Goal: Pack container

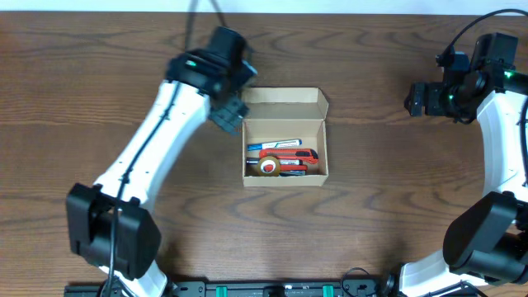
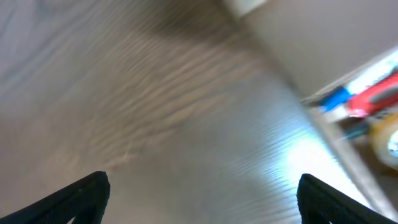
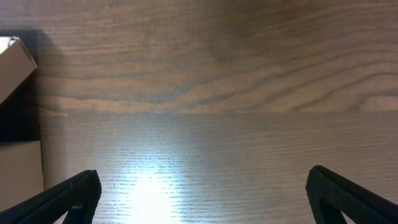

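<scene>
At the near edge of the brown wooden table point(image 1: 371, 206), the two arm bases are seen. The container point(image 1: 285, 176) is found in the middle of the table, between the arms, with its top open. A roll of tape point(image 1: 268, 167) is seen inside at the near left. A red cutter point(image 1: 290, 155) and a blue pen point(image 1: 280, 143) are laid just behind it. The lid flap point(image 1: 285, 96) is folded back on the far side. The left gripper point(image 1: 229, 114) is held wide open, with nothing in it, by the box's far left corner. Far to the right, well apart from the box, the right gripper point(image 1: 415, 99) is also held wide open and holds nothing.
</scene>
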`<action>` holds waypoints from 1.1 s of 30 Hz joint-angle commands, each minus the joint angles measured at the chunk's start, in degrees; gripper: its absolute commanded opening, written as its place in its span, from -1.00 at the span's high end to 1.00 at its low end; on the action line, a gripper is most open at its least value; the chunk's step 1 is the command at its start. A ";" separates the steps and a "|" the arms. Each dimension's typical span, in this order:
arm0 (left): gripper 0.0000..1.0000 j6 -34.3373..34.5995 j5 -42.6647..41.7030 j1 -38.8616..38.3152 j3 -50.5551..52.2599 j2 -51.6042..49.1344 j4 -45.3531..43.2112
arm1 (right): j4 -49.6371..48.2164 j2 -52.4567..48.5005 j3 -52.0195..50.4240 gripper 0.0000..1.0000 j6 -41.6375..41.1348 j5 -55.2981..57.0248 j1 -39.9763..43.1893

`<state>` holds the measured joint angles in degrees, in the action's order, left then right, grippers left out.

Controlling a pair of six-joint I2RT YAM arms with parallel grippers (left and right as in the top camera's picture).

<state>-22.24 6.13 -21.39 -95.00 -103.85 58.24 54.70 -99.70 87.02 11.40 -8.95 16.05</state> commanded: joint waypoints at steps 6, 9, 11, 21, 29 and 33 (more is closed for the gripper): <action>-0.69 11.45 -11.45 15.45 -1.01 2.38 0.90 | -3.61 -0.07 -0.17 -0.79 -4.28 -6.19 1.20; -0.29 17.53 -17.49 20.81 -1.01 2.38 0.90 | -4.72 -0.07 -0.17 0.70 -6.95 -8.11 1.92; 0.03 19.58 -22.51 23.85 -1.01 2.38 1.09 | -5.03 -0.07 -0.17 0.97 -6.95 -10.64 2.25; 0.88 18.97 -45.55 32.22 -0.26 2.29 -1.33 | -7.80 -1.14 -0.20 0.97 -15.76 -24.15 6.36; 0.88 19.04 -54.82 32.72 6.27 2.27 -7.17 | -7.58 -8.37 -1.62 0.97 -16.70 -38.49 7.89; 0.88 19.06 -60.78 32.72 11.89 2.23 -12.57 | -7.45 -12.11 -1.97 0.97 -15.54 -42.88 7.69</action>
<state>-3.05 -47.44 11.20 -86.15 -102.63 47.46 47.07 -109.65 85.71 -4.16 -44.29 23.88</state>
